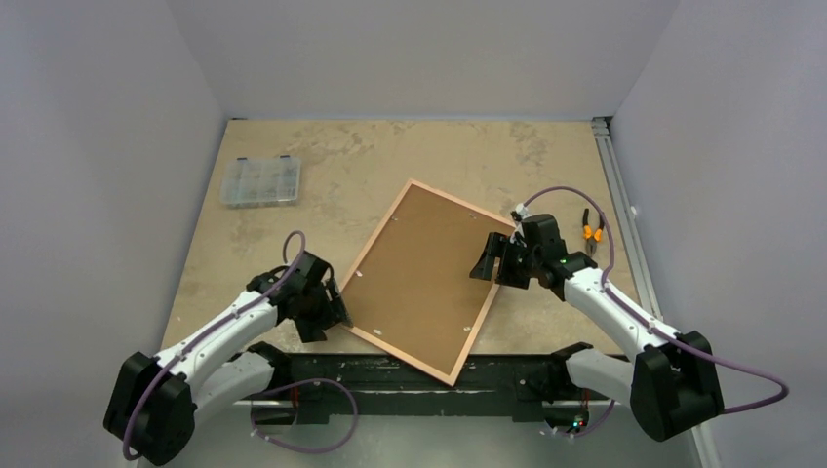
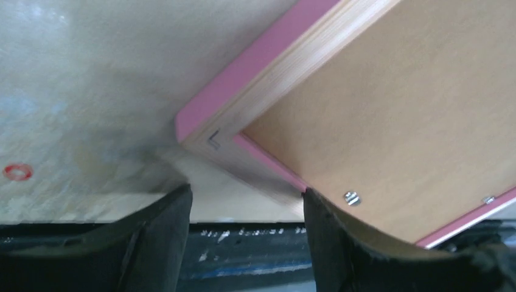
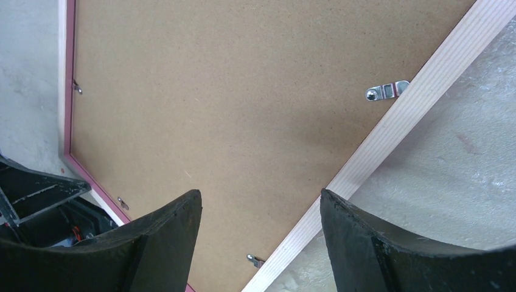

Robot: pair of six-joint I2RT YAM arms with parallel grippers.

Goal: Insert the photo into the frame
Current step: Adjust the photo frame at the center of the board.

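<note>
The frame is laid face down and askew on the bench. Its nearest corner is carried out past the bench's near edge, above the dark base rail, so its back is offered to both arms. A brown backing board is seated in it, and small metal turn clips are seen along the inner rim. The photo is nowhere visible, and whether it lies beneath the board cannot be told.

The left end effector is low at the frame's left corner, its fingers spread wide with nothing gripped. It is judged to be moving in to grip the frame. Contact with the wood cannot be made out.

Farther in, the right end effector is poised above the board, just inside the frame's right rail. It is likewise wide open and empty, and is probably placed for work on the clips.

Beyond, orange-handled pliers and a clear organiser box lie well apart from the frame.
</note>
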